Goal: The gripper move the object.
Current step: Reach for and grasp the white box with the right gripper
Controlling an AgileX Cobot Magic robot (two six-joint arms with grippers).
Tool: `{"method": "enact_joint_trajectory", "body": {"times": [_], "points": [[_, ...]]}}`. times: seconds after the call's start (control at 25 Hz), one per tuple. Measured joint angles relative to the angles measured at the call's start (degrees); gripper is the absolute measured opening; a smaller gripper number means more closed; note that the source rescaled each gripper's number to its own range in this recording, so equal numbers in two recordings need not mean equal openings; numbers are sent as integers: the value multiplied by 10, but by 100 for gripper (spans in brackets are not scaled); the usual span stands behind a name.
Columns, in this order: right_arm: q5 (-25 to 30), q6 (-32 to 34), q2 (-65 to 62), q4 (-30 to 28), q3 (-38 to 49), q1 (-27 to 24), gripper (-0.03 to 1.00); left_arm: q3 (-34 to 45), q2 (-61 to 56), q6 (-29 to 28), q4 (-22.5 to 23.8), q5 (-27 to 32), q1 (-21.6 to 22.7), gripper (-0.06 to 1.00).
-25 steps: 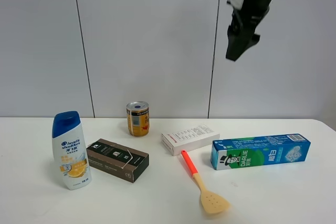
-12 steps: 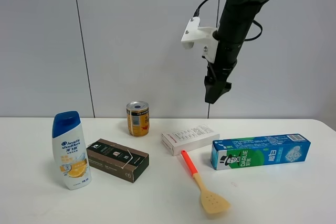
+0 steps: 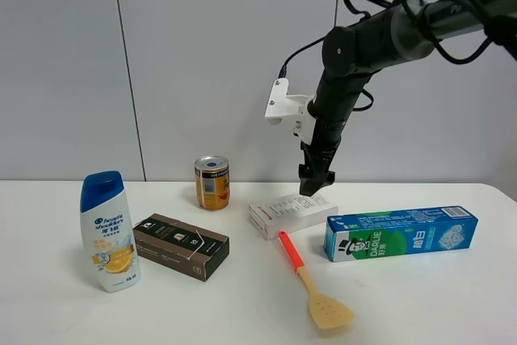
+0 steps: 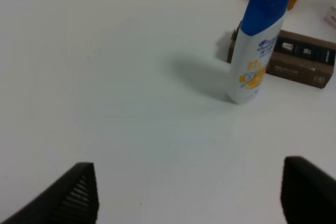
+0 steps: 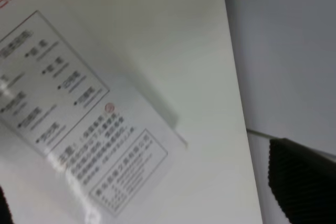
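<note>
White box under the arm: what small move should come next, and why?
Probably lower slightly: the right end effector hangs just above the far edge of the white box, apparently not touching it, jaws open, and the printed top takes up the left part of the right wrist view.

A white shampoo bottle on the desk carries the "head & shoulders" brand. The long green-blue toothpaste box reads "DARLIE". The white box bears framed panels of black Chinese print and red characters at one corner, all too blurred to read. The can's label is illegible.
</note>
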Motion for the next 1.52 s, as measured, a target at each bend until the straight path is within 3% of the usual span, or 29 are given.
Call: {"method": "enact_joint_trajectory", "body": {"times": [0.28, 0.48, 0.8, 1.04, 1.2, 1.52], "points": [[-107, 0, 15, 49, 0, 0, 99, 0, 0, 0, 0, 0, 0, 100], [-124, 0, 18, 97, 0, 2, 100, 0, 0, 0, 0, 0, 0, 100], [-119, 98, 18, 119, 0, 5, 100, 0, 0, 0, 0, 0, 0, 100], [-56, 125, 18, 117, 0, 5, 100, 0, 0, 0, 0, 0, 0, 100], [2, 61, 18, 111, 0, 5, 100, 0, 0, 0, 0, 0, 0, 100], [12, -58, 18, 104, 0, 5, 100, 0, 0, 0, 0, 0, 0, 100]]}}
